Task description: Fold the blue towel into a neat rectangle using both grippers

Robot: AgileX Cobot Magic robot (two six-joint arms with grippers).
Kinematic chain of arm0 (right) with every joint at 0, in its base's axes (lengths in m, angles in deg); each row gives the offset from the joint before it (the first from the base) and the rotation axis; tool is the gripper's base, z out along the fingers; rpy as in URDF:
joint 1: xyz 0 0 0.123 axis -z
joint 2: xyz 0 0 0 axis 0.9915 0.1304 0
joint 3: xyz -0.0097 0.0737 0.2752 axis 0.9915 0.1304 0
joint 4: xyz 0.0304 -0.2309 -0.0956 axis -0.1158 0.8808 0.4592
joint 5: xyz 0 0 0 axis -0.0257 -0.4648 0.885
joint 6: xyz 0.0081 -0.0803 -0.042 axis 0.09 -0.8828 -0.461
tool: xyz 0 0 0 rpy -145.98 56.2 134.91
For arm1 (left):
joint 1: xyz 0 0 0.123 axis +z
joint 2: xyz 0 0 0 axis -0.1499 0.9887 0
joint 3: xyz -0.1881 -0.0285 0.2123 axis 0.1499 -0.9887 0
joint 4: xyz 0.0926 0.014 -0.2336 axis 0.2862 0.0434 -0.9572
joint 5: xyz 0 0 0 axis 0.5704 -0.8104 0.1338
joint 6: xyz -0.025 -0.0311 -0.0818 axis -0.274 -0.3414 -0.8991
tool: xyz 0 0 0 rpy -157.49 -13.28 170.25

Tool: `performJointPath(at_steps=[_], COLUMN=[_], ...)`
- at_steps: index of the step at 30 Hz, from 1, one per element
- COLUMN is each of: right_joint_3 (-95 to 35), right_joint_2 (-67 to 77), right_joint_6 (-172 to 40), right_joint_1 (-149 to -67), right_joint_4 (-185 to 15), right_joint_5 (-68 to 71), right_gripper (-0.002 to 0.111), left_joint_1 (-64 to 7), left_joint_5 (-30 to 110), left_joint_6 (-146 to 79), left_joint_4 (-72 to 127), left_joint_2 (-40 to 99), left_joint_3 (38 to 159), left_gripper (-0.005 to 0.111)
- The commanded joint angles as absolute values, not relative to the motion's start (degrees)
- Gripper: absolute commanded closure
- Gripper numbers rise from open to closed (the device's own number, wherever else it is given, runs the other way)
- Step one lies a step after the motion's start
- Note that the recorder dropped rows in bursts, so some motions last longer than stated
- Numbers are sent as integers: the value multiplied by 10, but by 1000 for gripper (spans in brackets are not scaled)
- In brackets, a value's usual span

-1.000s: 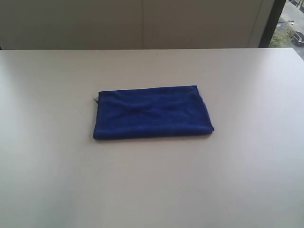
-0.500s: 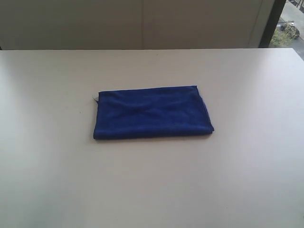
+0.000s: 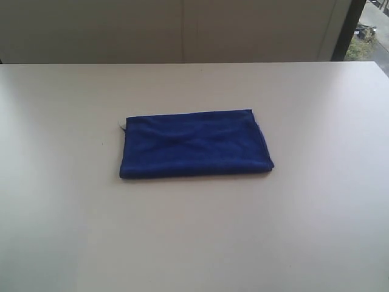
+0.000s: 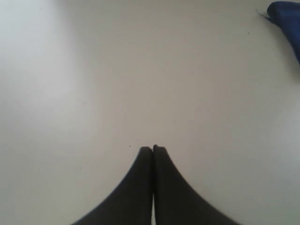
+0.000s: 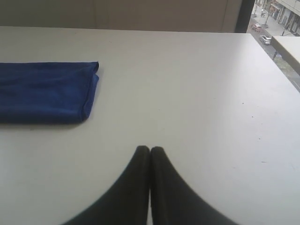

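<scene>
Grippers pressed together and empty, my left gripper [image 4: 153, 149] and right gripper [image 5: 150, 149] flank the blue towel [image 3: 194, 145], which lies flat mid-table in layers (soft, light, limp, I judge), so I'd pinch its left and right corners through every layer.

A broad, pale table [image 3: 194, 243] fills the foreground under soft, even daylight, its matte top stretching nearly edge to edge. Behind it stands a plain beige wall [image 3: 121, 30] crossed by a thin vertical seam [image 3: 182, 30]. At far right, a dark window frame [image 3: 347, 30] borders a window [image 3: 372, 36] overlooking a street [image 5: 260, 33] with cars [image 5: 265, 39].
</scene>
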State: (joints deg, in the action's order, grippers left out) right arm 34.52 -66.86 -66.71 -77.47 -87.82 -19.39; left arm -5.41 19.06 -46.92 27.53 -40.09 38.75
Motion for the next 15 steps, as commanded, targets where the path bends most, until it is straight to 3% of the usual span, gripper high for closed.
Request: performJointPath(at_steps=[1, 15], right_joint_3=[348, 348], right_joint_2=[-671, -671], right_joint_6=[-666, -666], right_joint_1=[-774, -774], right_joint_4=[-878, -878], right_joint_5=[-186, -186], right_gripper=[108, 108], left_joint_1=[-54, -54], left_joint_5=[200, 210], left_joint_6=[-477, -418], left_joint_4=[275, 275], left_joint_2=[-404, -404], left_joint_3=[378, 378], left_gripper=[107, 107])
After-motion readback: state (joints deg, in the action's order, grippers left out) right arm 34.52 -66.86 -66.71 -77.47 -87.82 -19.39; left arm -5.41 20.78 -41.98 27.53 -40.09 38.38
